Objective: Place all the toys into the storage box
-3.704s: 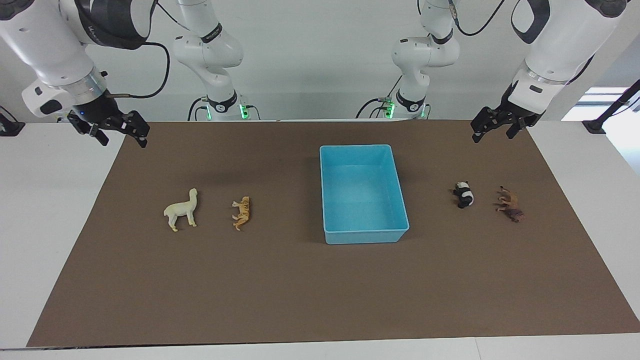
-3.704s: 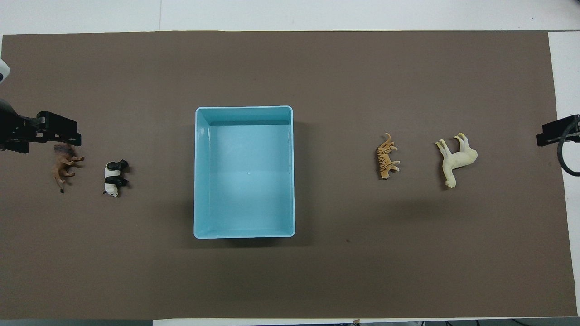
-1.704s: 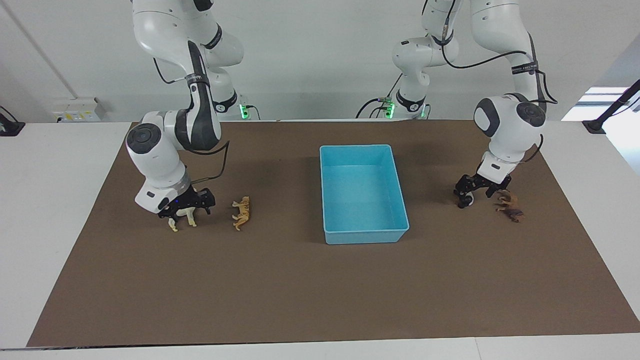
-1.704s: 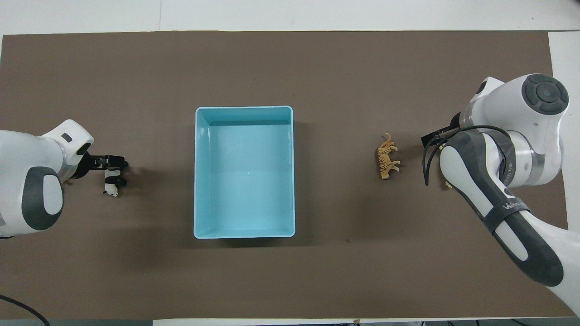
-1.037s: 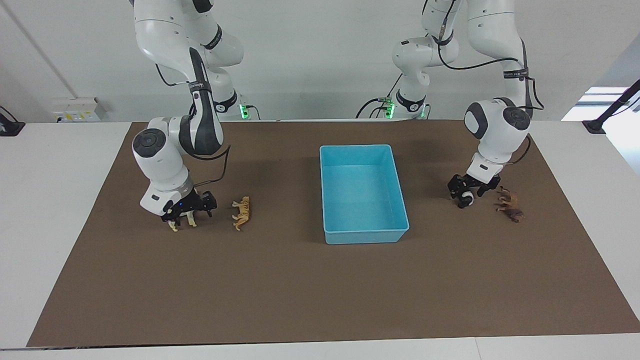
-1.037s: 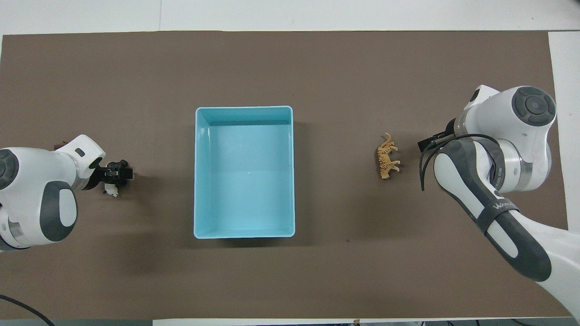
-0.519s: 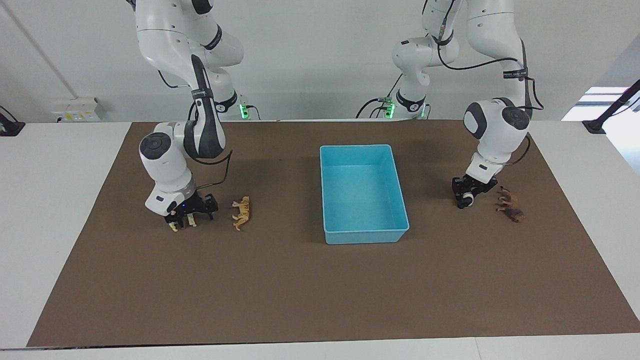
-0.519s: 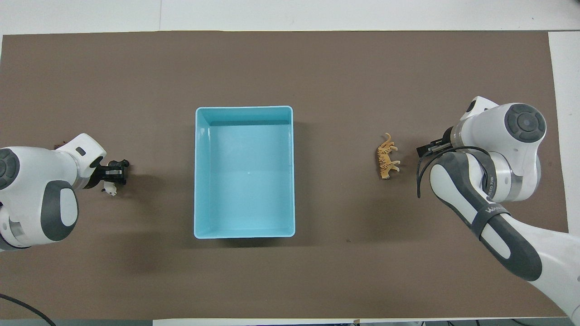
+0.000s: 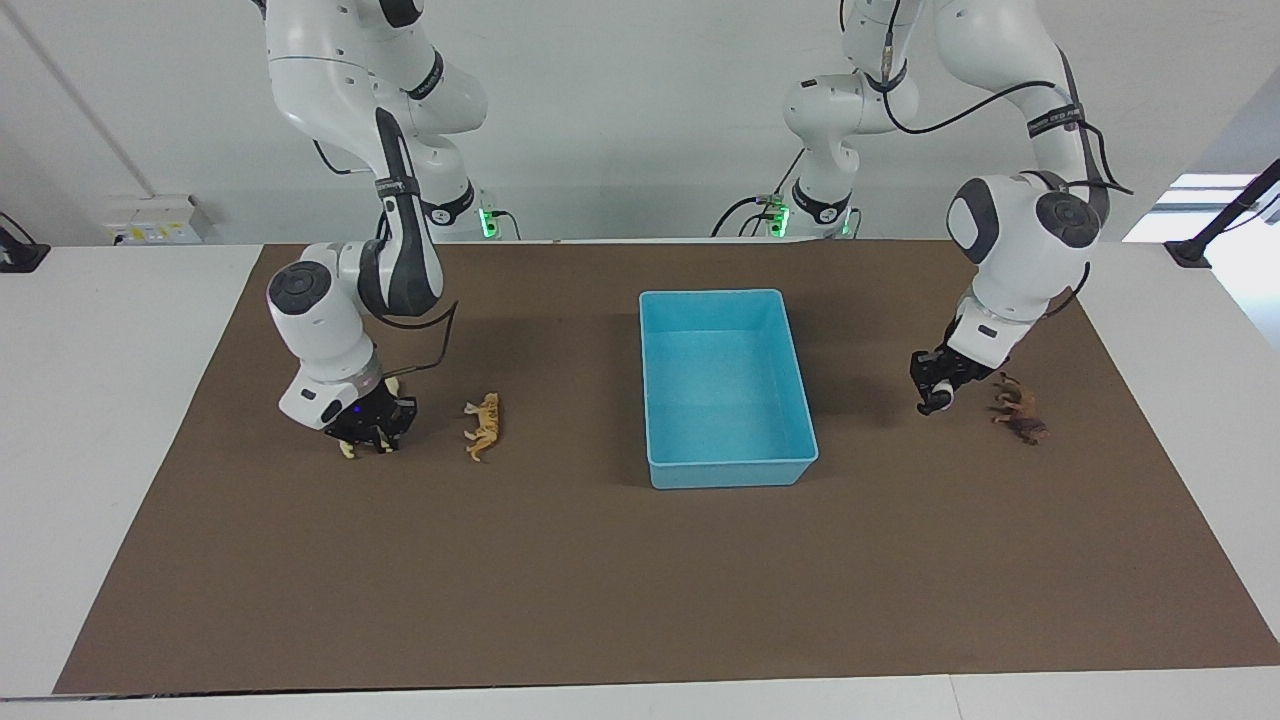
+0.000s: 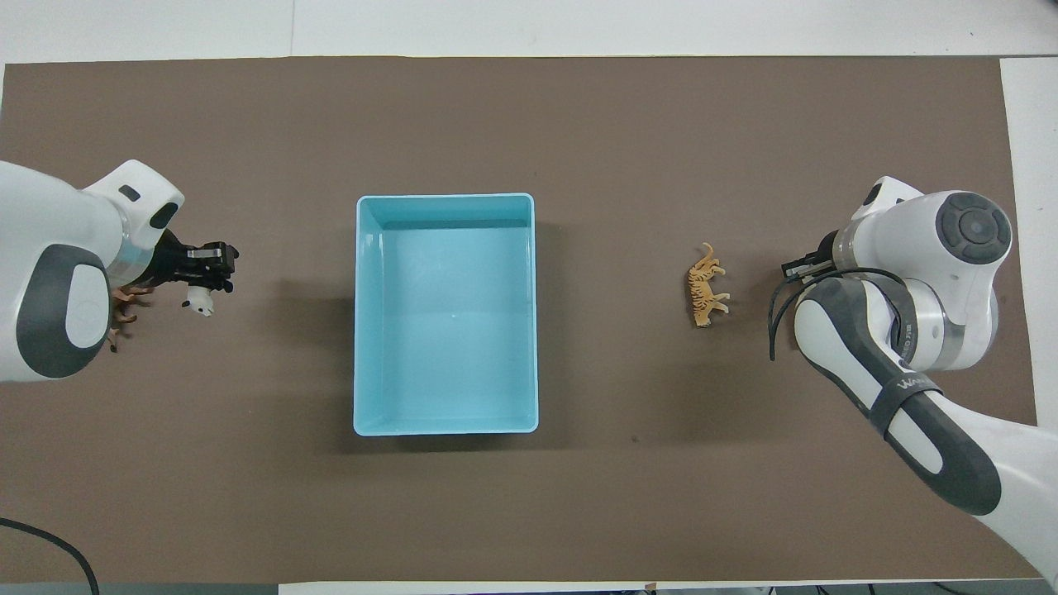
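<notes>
The right gripper (image 9: pixel 368 425) sits low on the brown mat (image 9: pixel 600 580), its fingers closing on the cream llama (image 9: pixel 346 449), whose feet touch or nearly touch the mat toward the right arm's end of the table. Just beside it, toward the middle, the orange-tan tiger (image 9: pixel 484 425) (image 10: pixel 704 295) lies on its side, apart from the gripper. The light blue storage box (image 9: pixel 727 470) (image 10: pixel 361 330) stands in the middle of the mat with nothing in it, with bare mat along all four rims. At the left arm's end, the left gripper (image 9: pixel 935 392) (image 10: pixel 207 273) has its fingers pinched on the black-and-white panda (image 9: pixel 938 402) (image 10: pixel 198 304), raised well off the mat with a shadow beneath. The dark brown lion (image 9: pixel 1020 414) (image 10: pixel 122 307) lies just beside it, toward the mat's edge, untouched. The widest open stretch of mat is the strip farthest from the robots, reaching the white table (image 9: pixel 100 400) margin.
</notes>
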